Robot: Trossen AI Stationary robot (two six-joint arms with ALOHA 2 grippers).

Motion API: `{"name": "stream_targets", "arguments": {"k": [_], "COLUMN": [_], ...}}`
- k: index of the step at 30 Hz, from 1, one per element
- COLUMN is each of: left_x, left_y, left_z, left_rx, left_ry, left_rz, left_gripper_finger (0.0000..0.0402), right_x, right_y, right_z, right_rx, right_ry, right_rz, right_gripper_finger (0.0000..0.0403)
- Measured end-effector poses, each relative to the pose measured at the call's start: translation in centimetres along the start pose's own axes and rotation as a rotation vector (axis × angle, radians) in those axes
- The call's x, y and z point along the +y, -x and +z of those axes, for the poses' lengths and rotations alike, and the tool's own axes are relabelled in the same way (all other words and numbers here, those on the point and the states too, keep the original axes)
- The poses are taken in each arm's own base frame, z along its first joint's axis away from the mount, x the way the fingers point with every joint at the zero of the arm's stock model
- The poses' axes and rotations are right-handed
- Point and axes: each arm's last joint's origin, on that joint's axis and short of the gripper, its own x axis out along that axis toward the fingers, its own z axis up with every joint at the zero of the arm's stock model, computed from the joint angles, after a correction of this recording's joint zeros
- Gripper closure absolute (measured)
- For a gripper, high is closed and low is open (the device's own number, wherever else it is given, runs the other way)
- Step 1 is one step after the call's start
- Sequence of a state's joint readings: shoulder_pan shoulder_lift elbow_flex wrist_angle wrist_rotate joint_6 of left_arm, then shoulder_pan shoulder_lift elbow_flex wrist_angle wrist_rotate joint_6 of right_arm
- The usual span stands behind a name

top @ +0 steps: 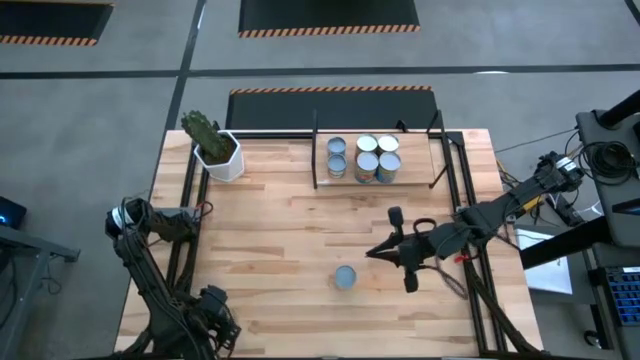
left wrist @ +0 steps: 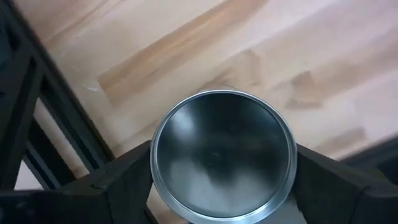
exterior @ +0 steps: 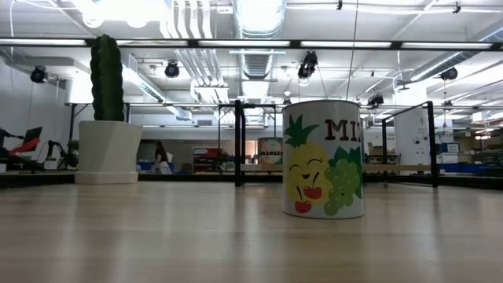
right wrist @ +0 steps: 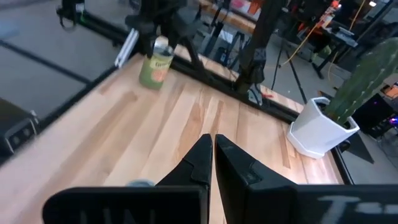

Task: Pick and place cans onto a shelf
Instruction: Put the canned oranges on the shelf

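Observation:
My left gripper [top: 213,318] is at the table's near left corner, shut on a can with a silvery top [left wrist: 222,155] and a green label [right wrist: 155,62]. My right gripper [top: 372,252] is shut and empty above the middle of the table, its fingers [right wrist: 213,152] closed together. A can with a blue-grey top [top: 345,277] and a fruit label [exterior: 324,157] stands on the table just near-left of it. Several cans [top: 366,156] stand on the light-wood shelf [top: 415,152] at the far edge. My left gripper pinches the can between its two fingers [left wrist: 124,177], one on each side of its round wall [left wrist: 155,168] near the top rim. The fingers come from above, pointing down. The can stays upright. I cannot tell whether its base is on the table.
A white hexagonal pot [top: 220,155] with a cactus stands at the far left corner and also shows in the low view [exterior: 108,149]. Black frame rails [top: 190,230] run along the table's left and right sides. Bare wood lies between the shelf and the single can.

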State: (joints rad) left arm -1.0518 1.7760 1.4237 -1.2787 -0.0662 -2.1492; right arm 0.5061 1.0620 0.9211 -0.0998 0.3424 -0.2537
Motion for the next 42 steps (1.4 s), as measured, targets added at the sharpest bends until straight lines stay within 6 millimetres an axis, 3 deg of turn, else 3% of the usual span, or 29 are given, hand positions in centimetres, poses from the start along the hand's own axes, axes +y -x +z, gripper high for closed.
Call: {"name": "stream_targets", "arguments": {"k": [5, 10, 17, 30, 36, 42], "left_x": [-2.3, -4.8, -6.5, -6.1, -7.0, -7.9], "left_y": [2.4, 3.9, 3.3, 2.2, 1.0, -1.5], "left_z": [2.2, 6.7, 14.5, 26.9, 30.1, 31.1], "left_rx": [-0.038, -0.184, -0.196, -0.227, -0.288, -0.258], "left_ry": [-0.104, -0.200, -0.317, -0.493, -0.556, -0.689], "left_rz": [-0.111, -0.184, -0.104, -0.066, -0.109, -0.038], "left_gripper_finger": [0.0078, 0.0079, 0.0082, 0.0082, 0.0082, 0.0082], "right_x": [0.4, 0.9, 0.9, 0.9, 1.0, 1.0], "right_y": [1.6, 2.5, 3.0, 3.0, 3.0, 2.9], "right_z": [0.2, 0.0, 0.0, -0.1, -0.3, -0.4], "right_rx": [-0.039, -0.086, -0.092, -0.076, -0.064, -0.052], "right_ry": [-0.013, 0.004, -0.012, -0.044, -0.054, -0.067], "right_rz": [0.027, 0.047, 0.056, 0.061, 0.064, 0.067], "right_gripper_finger": [0.0394, 0.0394, 0.0394, 0.0394, 0.0394, 0.0394]}}
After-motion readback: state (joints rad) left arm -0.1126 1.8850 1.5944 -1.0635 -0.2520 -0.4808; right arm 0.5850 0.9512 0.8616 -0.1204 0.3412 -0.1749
